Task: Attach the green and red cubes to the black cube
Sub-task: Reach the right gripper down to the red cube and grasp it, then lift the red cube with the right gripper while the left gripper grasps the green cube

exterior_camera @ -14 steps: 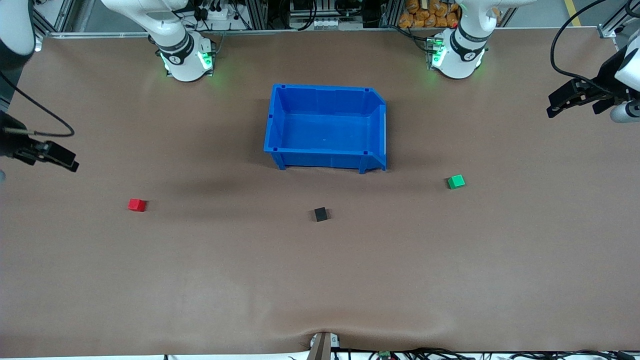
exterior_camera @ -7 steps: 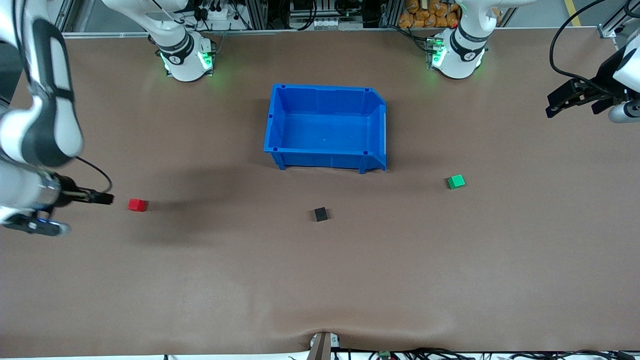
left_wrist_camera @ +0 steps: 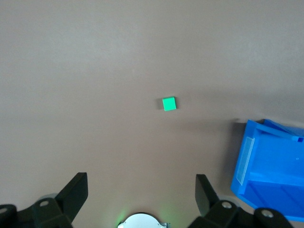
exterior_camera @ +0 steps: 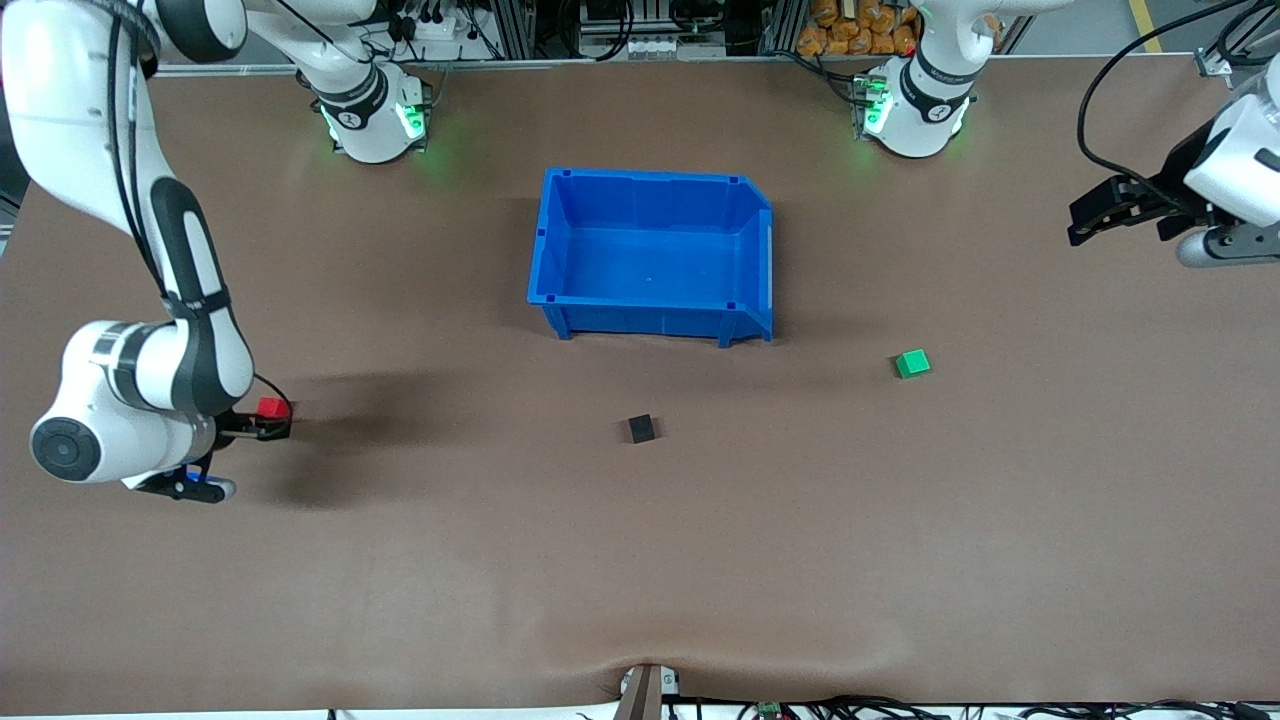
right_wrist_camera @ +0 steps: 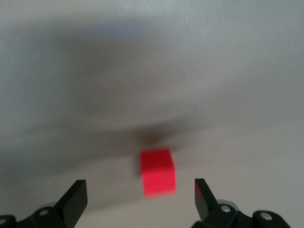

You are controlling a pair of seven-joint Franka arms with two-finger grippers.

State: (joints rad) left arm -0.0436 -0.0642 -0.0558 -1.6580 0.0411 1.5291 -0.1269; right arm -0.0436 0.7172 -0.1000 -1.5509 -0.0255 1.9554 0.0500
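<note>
Black, matte and single, the black cube [exterior_camera: 641, 429] sat on the brown bench [exterior_camera: 640, 560], nearer the front camera than the one blue bin [exterior_camera: 652, 252], at about the bin's six o'clock. Three small cubes lay on the bench in all, one of each colour, all well apart.

One green cube [exterior_camera: 912, 363] lay toward the left arm's end, at about two o'clock from the black cube; the left wrist view showed it [left_wrist_camera: 169, 103] alone on bare bench near a corner of the bin [left_wrist_camera: 273, 166].

One red cube [exterior_camera: 273, 407] lay toward the right arm's end, at about nine o'clock from the black cube. The right hand [exterior_camera: 262, 427] was still coming down over it, fingers spread wide; in the right wrist view the cube [right_wrist_camera: 157, 172] sat between the parted fingertips [right_wrist_camera: 76, 199], ungripped.

The left hand [exterior_camera: 1098, 213] hung over the bench's edge at the left arm's end, at about two o'clock from the green cube, fingers wide apart and empty.
</note>
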